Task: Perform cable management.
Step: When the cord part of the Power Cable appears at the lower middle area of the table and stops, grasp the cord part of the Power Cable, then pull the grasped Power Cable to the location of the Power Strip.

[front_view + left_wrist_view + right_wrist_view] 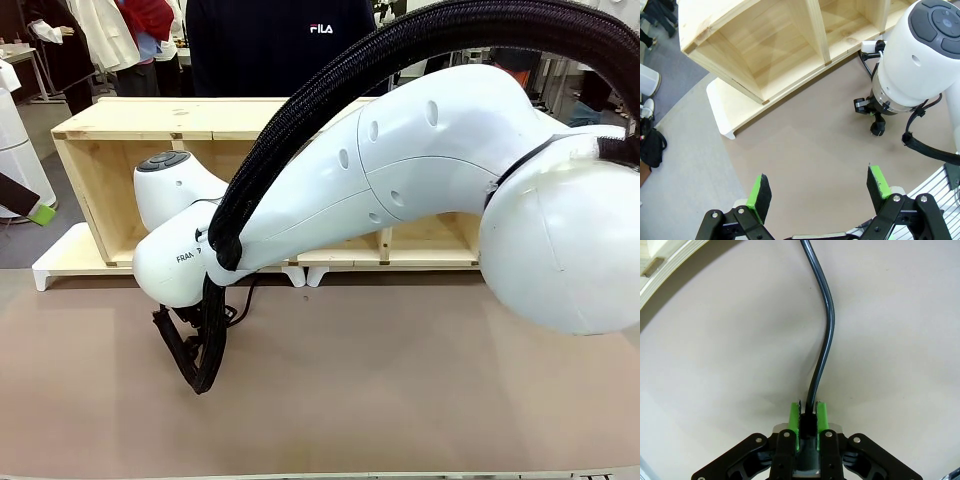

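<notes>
My right gripper (808, 415) is shut on the cable (826, 325), a thin black cord that runs from between the green pads (794, 415) over the beige table top and off the top edge, bending once. A thicker black piece of it sits low between the fingers. In the front view the right arm (400, 170) reaches across to the left, its wrist low in front of the wooden shelf (170, 120), with a bit of cable (236, 311) under it. My left gripper (819, 187) hangs open and empty above the table, apart from the right wrist (920, 55).
The wooden shelf (765, 45) lies on its side on a white base (725, 112) along the far edge. The right arm's thick black hose bundle (205, 350) loops down beside the wrist. A person in a dark top (280, 40) stands behind the shelf. A bag (652, 147) lies on the floor.
</notes>
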Controlling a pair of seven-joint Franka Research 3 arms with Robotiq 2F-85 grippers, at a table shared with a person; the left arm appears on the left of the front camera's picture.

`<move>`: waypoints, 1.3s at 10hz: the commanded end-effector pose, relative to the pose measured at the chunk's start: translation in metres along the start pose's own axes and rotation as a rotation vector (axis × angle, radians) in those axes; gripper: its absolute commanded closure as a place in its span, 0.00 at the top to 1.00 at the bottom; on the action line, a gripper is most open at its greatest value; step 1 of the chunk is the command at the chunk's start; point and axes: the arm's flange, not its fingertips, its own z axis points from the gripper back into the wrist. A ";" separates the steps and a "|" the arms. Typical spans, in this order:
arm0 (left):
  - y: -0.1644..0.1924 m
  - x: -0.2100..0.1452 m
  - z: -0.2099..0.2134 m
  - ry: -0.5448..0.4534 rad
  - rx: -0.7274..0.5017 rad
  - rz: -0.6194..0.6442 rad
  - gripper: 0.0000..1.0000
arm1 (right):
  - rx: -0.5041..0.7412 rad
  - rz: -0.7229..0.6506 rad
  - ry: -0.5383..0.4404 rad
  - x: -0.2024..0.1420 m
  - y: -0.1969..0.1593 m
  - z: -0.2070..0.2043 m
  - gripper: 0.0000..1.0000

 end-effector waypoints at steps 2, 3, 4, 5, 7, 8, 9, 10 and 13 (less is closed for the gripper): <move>0.000 0.000 0.000 -0.004 -0.003 -0.001 1.00 | -0.011 -0.005 -0.001 0.000 -0.001 0.000 0.00; 0.000 0.000 0.000 -0.004 -0.003 -0.001 1.00 | -0.011 -0.005 -0.001 0.000 -0.001 0.000 0.00; 0.000 0.000 0.000 -0.004 -0.003 -0.001 1.00 | -0.011 -0.005 -0.001 0.000 -0.001 0.000 0.00; 0.000 0.000 0.000 -0.004 -0.003 -0.001 1.00 | -0.011 -0.005 -0.001 0.000 -0.001 0.000 0.00; 0.000 0.000 0.000 -0.004 -0.003 -0.001 1.00 | -0.011 -0.005 -0.001 0.000 -0.001 0.000 0.00; 0.000 0.000 0.000 -0.004 -0.003 -0.001 1.00 | -0.011 -0.005 -0.001 0.000 -0.001 0.000 0.00; 0.000 0.000 0.000 -0.004 -0.003 -0.001 1.00 | -0.011 -0.005 -0.001 0.000 -0.001 0.000 0.00; 0.000 0.000 0.000 -0.004 -0.003 -0.001 1.00 | -0.011 -0.005 -0.001 0.000 -0.001 0.000 0.00; 0.000 0.000 0.000 -0.004 -0.003 -0.001 1.00 | 0.012 0.017 -0.027 -0.022 -0.018 0.013 0.16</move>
